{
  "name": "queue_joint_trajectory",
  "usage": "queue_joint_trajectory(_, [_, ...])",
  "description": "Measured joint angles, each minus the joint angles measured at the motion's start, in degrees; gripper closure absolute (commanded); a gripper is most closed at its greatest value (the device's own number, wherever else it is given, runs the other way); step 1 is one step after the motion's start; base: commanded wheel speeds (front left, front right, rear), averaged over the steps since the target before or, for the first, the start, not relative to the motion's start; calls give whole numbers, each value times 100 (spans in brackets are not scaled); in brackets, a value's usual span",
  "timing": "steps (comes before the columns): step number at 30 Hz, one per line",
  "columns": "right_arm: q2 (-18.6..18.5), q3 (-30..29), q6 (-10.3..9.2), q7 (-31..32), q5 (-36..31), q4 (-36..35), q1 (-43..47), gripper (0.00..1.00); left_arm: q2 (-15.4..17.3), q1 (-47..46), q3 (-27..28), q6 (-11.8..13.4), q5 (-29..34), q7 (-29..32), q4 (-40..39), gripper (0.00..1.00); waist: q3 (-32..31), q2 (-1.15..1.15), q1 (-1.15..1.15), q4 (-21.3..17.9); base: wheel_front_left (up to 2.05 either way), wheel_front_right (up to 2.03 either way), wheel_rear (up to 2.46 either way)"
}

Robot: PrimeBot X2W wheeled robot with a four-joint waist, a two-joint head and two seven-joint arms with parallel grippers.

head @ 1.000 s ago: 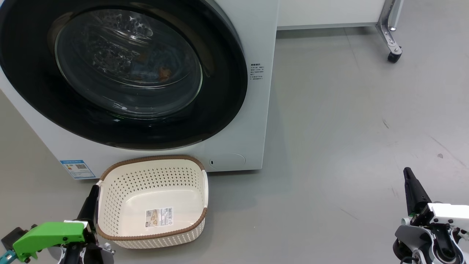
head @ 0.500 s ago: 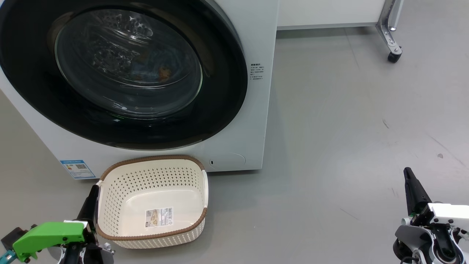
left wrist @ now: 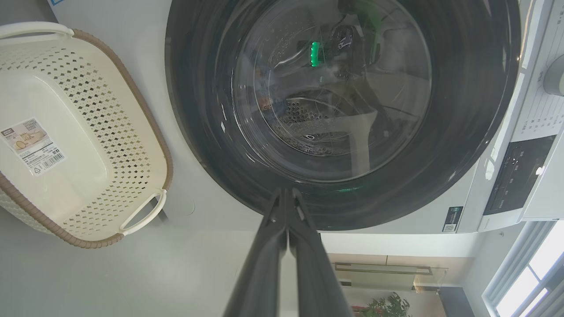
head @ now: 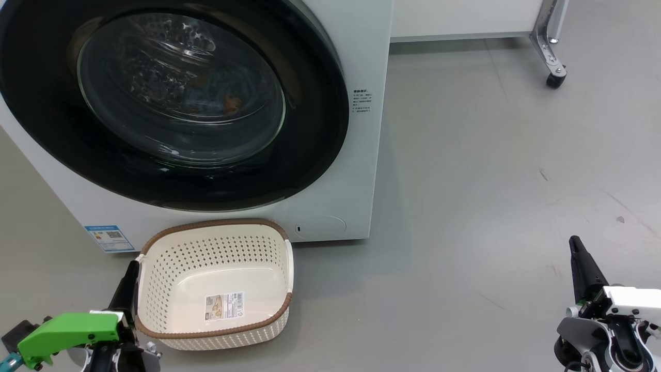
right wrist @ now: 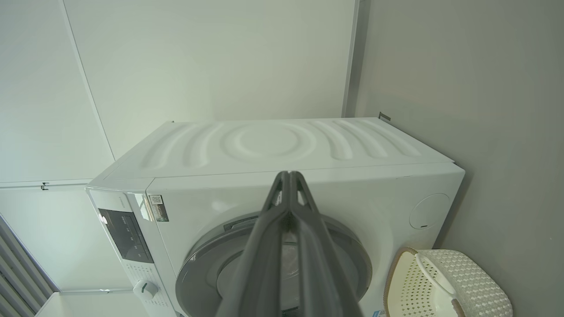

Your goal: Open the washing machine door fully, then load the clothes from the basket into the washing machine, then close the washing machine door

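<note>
I see the washing machine door (head: 315, 134) shut flush against the washing machine (head: 361, 51); behind its glass a dim patch of blue and orange reads as the clothes (head: 231, 102), lying in the drum; the basket (head: 217, 223) sits on the floor just in front, bare down to its label. My left gripper (head: 134, 266) hovers beside the basket's side handle, fingers pressed together on nothing; my right gripper (head: 574, 243) is well apart, likewise pinched closed and empty. I judge the job done; if reopened, the door would feel rigid, weighty and glossy, so I would hook its rim edge, never the slippery glass.
</note>
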Motion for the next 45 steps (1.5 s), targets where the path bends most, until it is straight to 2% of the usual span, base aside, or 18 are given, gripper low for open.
queue_joint_trajectory(45, [3,-20,1,3,0,0,0,100,-9,0,14,0,0,1,0,100,0,0,0,0,0,0,0])
